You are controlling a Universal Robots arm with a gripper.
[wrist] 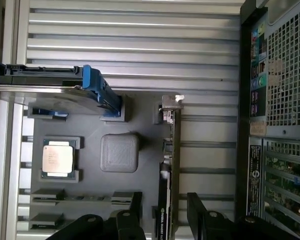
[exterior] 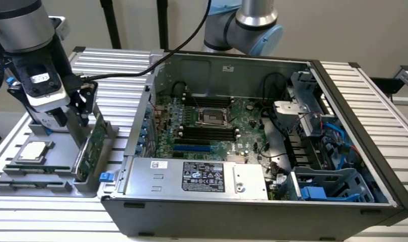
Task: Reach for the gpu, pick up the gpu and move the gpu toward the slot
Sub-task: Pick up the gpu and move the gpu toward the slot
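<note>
the gpu (exterior: 91,146) stands on edge in the grey holder (exterior: 29,190) at the exterior view's left of the open case (exterior: 258,219), the hand (wrist: 165,197) spread open astride its top edge without pinching; it looks light, stiff and fragile, best taken flat-on across the bare board.

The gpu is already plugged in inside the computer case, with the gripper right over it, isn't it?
No. The exterior view shows the gpu standing on edge in the gray holder tray outside the computer case, not plugged in inside it. The gripper is right over it, as you say.
</note>
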